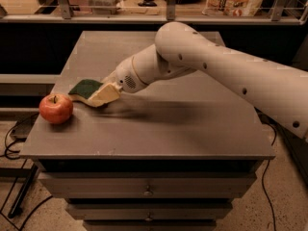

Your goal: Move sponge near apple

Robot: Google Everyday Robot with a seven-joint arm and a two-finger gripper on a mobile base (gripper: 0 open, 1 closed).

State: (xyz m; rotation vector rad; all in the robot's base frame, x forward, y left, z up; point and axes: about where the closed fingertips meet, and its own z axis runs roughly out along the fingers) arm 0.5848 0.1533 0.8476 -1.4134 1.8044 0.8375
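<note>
overall: dim, warm brownish cast
source: overhead; back shelf (pixel 144 18) is the brightest strip
shadows: broad soft arm (pixel 216 66) shadow on table (pixel 192 138); drawers below the front edge nearly black
gripper (pixel 103 94): low over table's left side, near apple (pixel 56 108), opening at sponge (pixel 85 87), edges slightly smeared
glare: mild sheen on arm shell, no blowout

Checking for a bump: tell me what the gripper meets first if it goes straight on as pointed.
The gripper, opening at the sponge at the left of the table, points left and slightly down. The apple likely comes first, though depth is unclear; it might pass just behind.
</note>
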